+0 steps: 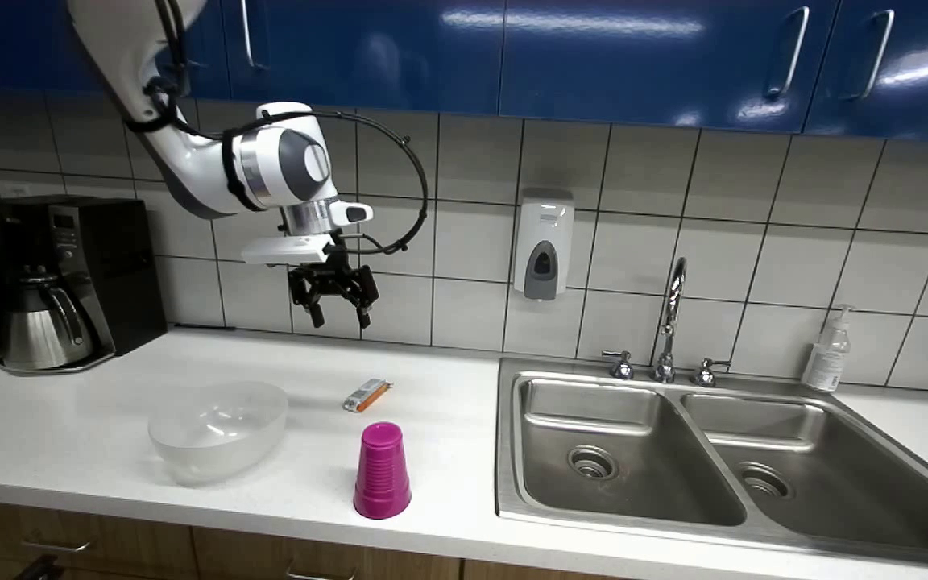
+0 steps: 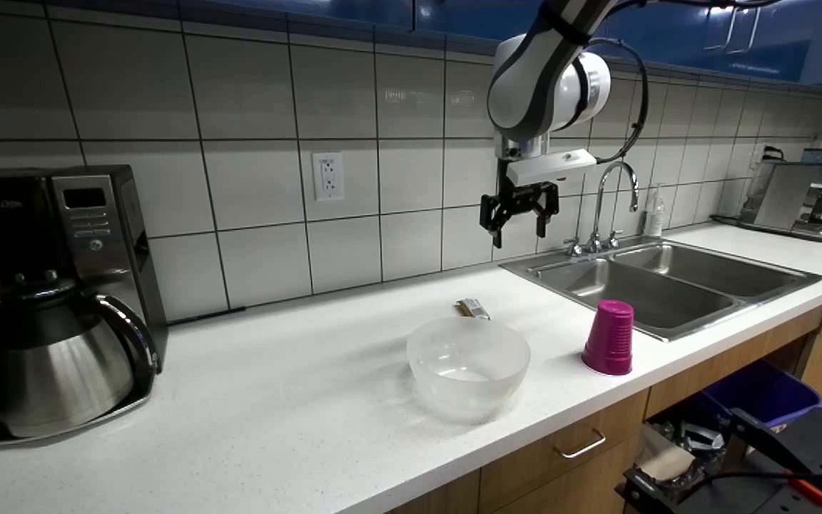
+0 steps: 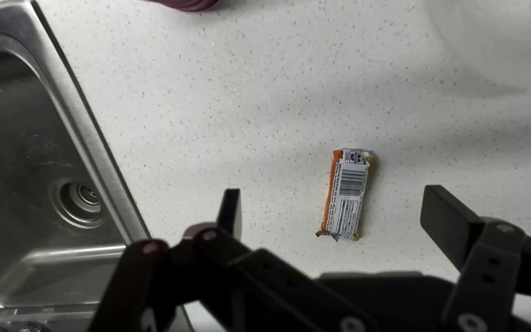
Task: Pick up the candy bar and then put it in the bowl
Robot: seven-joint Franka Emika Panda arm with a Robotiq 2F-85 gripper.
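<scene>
Hovering empty, jaws spread wide, the gripper should descend squarely over the candy bar, on the bench between bowl and sink, and pinch its long sides lightly

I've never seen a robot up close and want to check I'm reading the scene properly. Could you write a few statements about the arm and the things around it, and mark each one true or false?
1. The gripper is open and holds nothing. True.
2. The candy bar lies inside the bowl. False: the candy bar lies on the counter, outside the bowl.
3. The magenta cup stands upside down. True.
4. The sink has a single basin. False: it has two, side by side.
5. A soap dispenser is mounted on the tiled wall. True.
</scene>
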